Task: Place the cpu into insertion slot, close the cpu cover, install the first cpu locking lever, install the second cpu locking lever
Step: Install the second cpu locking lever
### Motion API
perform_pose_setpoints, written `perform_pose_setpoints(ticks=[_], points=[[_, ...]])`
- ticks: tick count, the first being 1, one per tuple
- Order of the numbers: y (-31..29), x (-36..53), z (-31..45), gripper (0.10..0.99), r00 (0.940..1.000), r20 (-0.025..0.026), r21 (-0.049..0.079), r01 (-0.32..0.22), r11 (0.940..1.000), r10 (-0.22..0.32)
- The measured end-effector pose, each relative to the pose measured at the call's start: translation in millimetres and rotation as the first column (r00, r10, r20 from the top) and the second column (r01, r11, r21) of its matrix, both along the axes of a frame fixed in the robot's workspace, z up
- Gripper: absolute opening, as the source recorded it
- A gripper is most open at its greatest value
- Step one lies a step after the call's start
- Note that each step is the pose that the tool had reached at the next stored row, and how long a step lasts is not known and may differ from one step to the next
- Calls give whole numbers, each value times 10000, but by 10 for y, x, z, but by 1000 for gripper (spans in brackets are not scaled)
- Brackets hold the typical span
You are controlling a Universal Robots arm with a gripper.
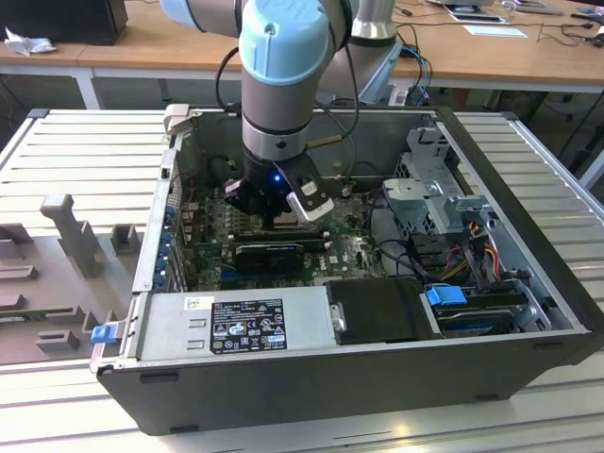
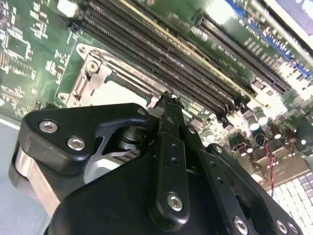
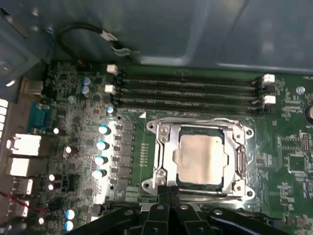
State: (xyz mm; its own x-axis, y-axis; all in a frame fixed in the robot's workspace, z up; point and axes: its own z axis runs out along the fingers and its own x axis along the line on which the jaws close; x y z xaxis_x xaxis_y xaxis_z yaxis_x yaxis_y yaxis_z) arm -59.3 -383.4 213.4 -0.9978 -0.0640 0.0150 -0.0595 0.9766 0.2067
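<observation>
Hovering low over the green motherboard (image 3: 293,161) inside the open computer case (image 1: 528,330), the hand (image 3: 169,192) has its two fingertips pressed together with nothing between them, resting at the near edge of the socket in the first wrist view. The cpu (image 3: 201,157) lies flat in the insertion slot (image 3: 182,182), its pale metal face showing through the square window of the cpu cover (image 3: 166,147), which appears folded down around it. The memory slots (image 3: 190,90) run just beyond the socket. Judged risk: a fingertip that slides off the thin wire lever at the socket edge could scrape the board or let the lever spring back, leaving the cover unlatched.
</observation>
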Motion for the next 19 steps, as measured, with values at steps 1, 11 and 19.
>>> perform_pose_setpoints(ticks=[1, 11, 19], points=[[-21, -13, -2, 106, 10000, 5, 115, 1, 9999, -1], [-171, -82, -47, 106, 9997, 16, 745, -255, 9969, 254], [-187, -102, -139, 106, 9995, 30, 1197, -317, 9923, 316]])
